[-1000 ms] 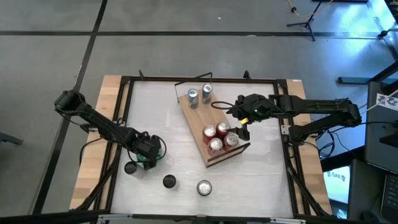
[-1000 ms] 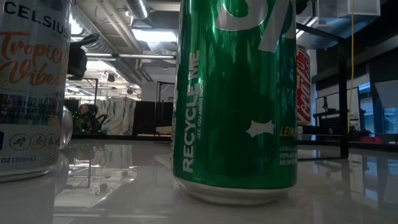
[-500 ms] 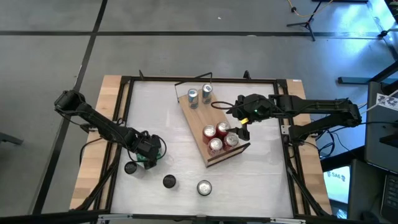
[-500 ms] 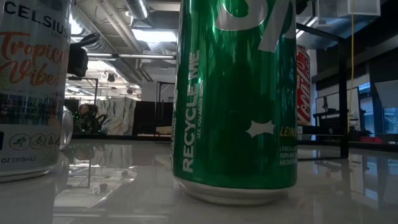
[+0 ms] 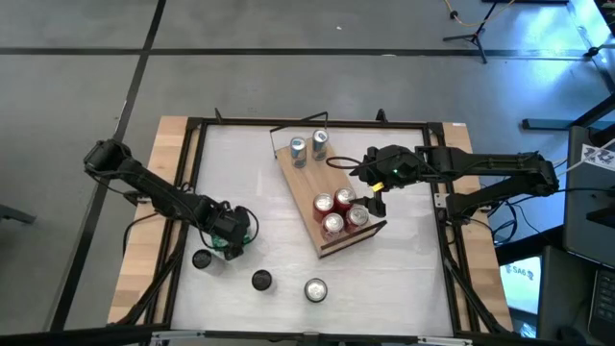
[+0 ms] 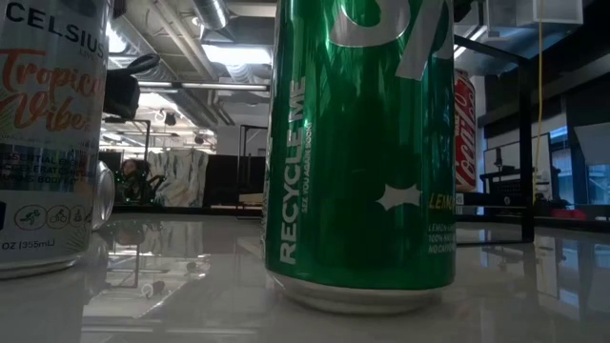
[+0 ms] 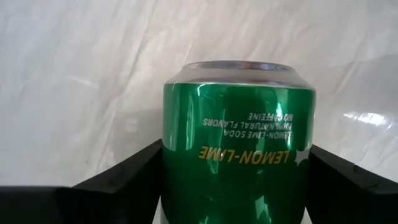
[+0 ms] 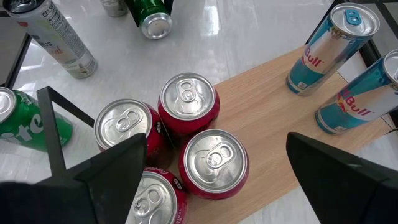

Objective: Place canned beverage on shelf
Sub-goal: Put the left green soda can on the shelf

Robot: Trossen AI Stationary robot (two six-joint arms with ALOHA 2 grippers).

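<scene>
The left hand [image 5: 231, 237] brackets a green can [image 7: 239, 143], whether gripped I cannot tell, well away from the shelf [image 5: 306, 187]. The right hand [image 5: 375, 200] hovers spread over the shelf's red cans [image 8: 188, 104].

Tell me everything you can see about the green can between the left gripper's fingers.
The green can is shiny metal with a silver rim and yellow "LEMON-LIME" lettering. It sits between the left gripper's two dark fingers, on the white table, at its left front. Whether the fingers already press it cannot be told.
</scene>
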